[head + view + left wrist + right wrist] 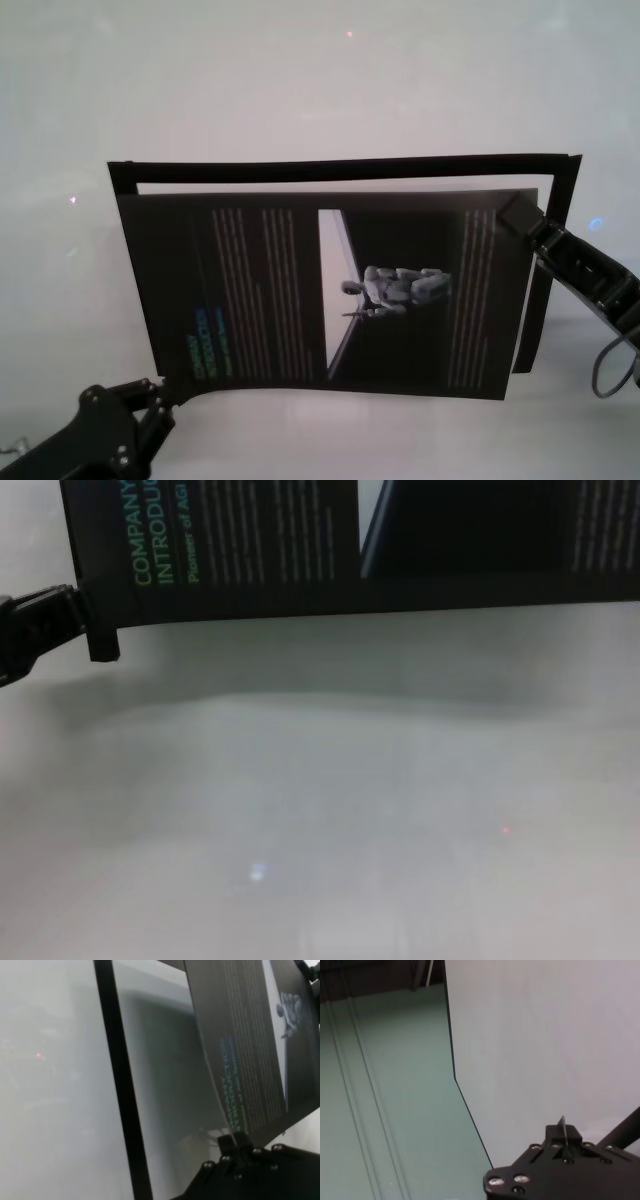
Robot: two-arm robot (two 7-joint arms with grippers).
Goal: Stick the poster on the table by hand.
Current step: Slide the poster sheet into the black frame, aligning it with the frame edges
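Pale glossy table (300, 80) bears a thin black frame (340, 170), seemingly flat.

We see a thin black outline (340, 168) running as a long bar along the far side, turning down at its right corner into a shorter leg; in the left wrist view the same black strip (120, 1085) crosses the picture as one straight band; a grey cable (600, 375) loops at the right edge; a small red dot (349, 34) glows far off; a blue glint (596, 222) shines near the right; in the right wrist view we make out a green floor (380, 1100) with long parallel grooves.
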